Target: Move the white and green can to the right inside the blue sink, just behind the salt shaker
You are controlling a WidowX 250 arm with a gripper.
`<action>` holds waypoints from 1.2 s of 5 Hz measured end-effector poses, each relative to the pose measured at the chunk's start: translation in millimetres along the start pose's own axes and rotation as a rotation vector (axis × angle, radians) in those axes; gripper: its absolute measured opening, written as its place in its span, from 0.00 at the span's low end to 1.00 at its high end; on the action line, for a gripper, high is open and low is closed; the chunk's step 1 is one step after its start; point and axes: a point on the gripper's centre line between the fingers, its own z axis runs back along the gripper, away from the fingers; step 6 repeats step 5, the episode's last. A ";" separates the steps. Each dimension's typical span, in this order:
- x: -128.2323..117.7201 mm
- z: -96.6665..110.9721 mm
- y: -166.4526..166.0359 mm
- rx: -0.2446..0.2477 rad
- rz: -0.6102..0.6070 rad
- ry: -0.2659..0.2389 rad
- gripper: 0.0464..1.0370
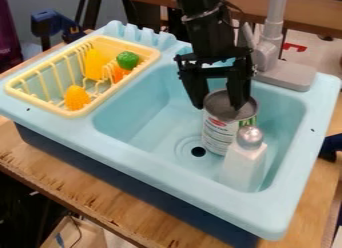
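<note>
The jaws of the gripper point(218, 108) are wide apart, one beside the can point(219, 134), one over its top; I can't tell if they touch it. The can is in the blue sink point(137, 114), right behind the white bottle point(243, 164), with room toward the rack point(73, 112) side.

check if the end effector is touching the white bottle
Apart: the camera view shows part of the tin can between the end effector's fingertips and the white bottle below them.

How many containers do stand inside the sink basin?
2. A can stands beside the drain, below the gripper; a white bottle stands nearer to the camera. Something small behind them may be hidden.
</note>
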 end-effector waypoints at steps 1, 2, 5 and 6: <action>6.5 -0.3 -2.7 -0.019 0.009 -0.013 0.97; 8.0 0.2 -1.7 -0.015 0.016 -0.023 0.97; -42.0 103.4 14.0 0.493 0.118 0.046 0.97; -42.0 103.4 14.0 0.493 0.118 0.046 0.97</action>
